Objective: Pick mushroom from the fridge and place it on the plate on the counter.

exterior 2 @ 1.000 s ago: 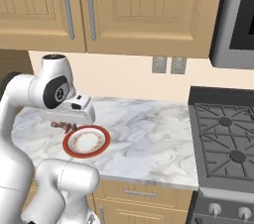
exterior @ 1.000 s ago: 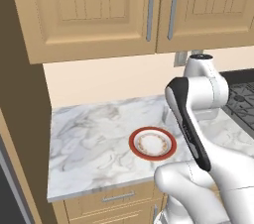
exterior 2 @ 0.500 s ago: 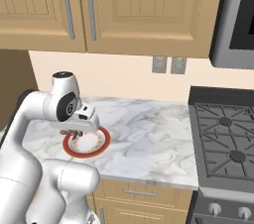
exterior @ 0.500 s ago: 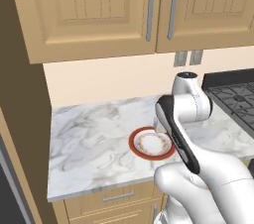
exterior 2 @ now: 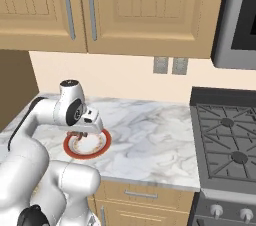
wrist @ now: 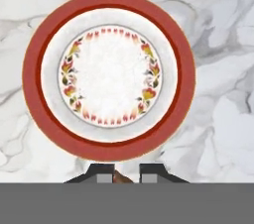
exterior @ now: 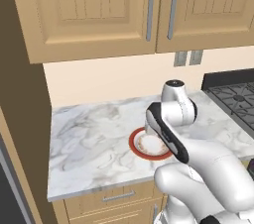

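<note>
Fingers (wrist: 120,174) pinching the mushroom (wrist: 121,177) hover above the plate's (wrist: 178,49) near rim.

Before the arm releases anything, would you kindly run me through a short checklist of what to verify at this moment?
1. Gripper shut on the mushroom: ok, a brown lump shows between the fingertips.
2. Plate empty and ready: ok.
3. Plate lying flat on the counter: ok.
4. Gripper over the plate: ok in the right base view; the hand view puts it near the red rim, not the centre.
5. Height above the plate: cannot tell.
</note>
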Motion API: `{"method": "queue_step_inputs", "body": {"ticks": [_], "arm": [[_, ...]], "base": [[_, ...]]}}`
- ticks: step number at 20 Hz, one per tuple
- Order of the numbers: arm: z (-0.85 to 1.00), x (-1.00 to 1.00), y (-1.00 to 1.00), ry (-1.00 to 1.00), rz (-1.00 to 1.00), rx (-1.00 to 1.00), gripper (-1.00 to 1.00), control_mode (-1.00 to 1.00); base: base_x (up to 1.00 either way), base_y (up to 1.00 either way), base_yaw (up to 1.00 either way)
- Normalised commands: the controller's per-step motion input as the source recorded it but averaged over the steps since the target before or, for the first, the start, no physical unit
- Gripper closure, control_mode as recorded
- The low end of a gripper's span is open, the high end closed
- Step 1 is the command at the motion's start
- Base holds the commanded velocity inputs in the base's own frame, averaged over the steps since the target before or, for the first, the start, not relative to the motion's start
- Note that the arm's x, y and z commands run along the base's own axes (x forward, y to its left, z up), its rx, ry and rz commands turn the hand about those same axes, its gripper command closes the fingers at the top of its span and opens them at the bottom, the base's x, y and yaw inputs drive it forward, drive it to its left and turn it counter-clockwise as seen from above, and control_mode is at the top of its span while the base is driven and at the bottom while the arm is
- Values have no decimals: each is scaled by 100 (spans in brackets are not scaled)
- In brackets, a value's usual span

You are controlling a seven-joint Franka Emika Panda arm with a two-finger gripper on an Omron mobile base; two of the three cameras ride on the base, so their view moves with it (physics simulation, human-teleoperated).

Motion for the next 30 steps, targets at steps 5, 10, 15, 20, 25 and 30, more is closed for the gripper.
{"method": "queue_step_inputs", "body": {"ticks": [5,10,15,20,25,30], "arm": [[-46,43,0,0,2,0,100,-100],[-33,29,0,0,2,0,100,-100],[-25,23,0,0,2,0,100,-100],[-24,12,0,0,2,0,100,-100],[-21,5,0,0,1,0,-100,-100],[0,0,0,0,0,0,-100,-100]], "base": [[0,0,0],[0,0,0],[0,0,0],[0,0,0],[0,0,0],[0,0,0]]}}
